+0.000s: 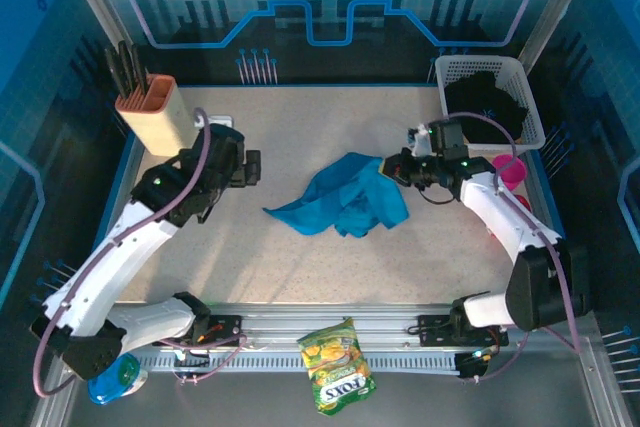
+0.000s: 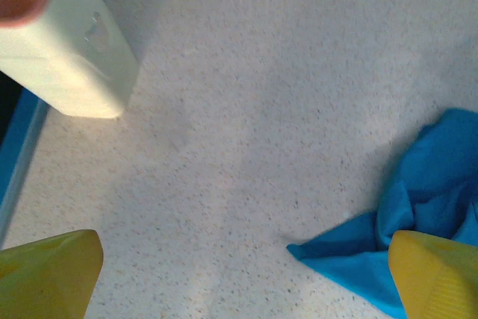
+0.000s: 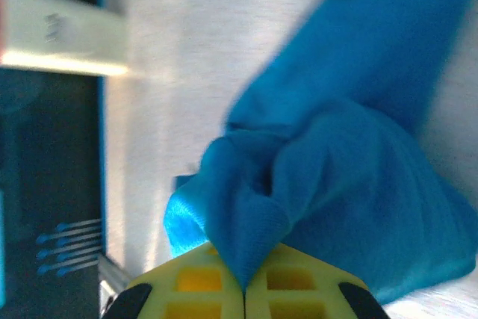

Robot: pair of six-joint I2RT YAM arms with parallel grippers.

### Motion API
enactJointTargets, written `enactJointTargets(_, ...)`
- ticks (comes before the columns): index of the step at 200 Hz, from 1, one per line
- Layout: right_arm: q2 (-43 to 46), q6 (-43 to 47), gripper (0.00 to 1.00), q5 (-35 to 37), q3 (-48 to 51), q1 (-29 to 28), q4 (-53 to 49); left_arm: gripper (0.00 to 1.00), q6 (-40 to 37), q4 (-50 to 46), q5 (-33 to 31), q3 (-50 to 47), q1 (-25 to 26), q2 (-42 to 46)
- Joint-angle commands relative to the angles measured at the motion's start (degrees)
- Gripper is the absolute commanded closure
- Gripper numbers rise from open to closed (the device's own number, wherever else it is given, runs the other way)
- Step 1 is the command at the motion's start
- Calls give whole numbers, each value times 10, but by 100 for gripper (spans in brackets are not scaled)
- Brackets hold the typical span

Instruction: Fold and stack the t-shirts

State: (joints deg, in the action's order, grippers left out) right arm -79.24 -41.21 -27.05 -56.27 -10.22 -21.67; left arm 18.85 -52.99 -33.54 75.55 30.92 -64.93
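Snack bag (image 1: 338,365) sits on the near rail, off the tabletop (image 1: 300,257). Mid-tabletop, the teal shirt (image 1: 345,197) lies crumpled in a heap. Right fingers (image 3: 198,283) are pressed together, pinching a fold at its right edge, cloth bunched against them. Left fingers (image 2: 48,273) are spread wide over bare tabletop, just left of the shirt's pointed corner, touching nothing. 1 pink cup (image 1: 512,169) sits beside the right arm. Far left, knife block (image 1: 155,112). Far right, the black shirt (image 1: 485,102) is piled in the white basket (image 1: 470,65).

White-black arms (image 1: 120,247), purple cables (image 1: 206,147), yellow tool fingertips (image 2: 45,274)
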Motion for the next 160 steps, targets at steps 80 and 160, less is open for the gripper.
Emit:
enactJointTargets(80, 3, 142, 14, 164, 3, 33, -119, 1, 108, 65, 124, -83, 57, -191)
enactJointTargets(160, 163, -35, 4, 303, 106, -209, -153, 1, 126, 167, 136, -116, 142, -331)
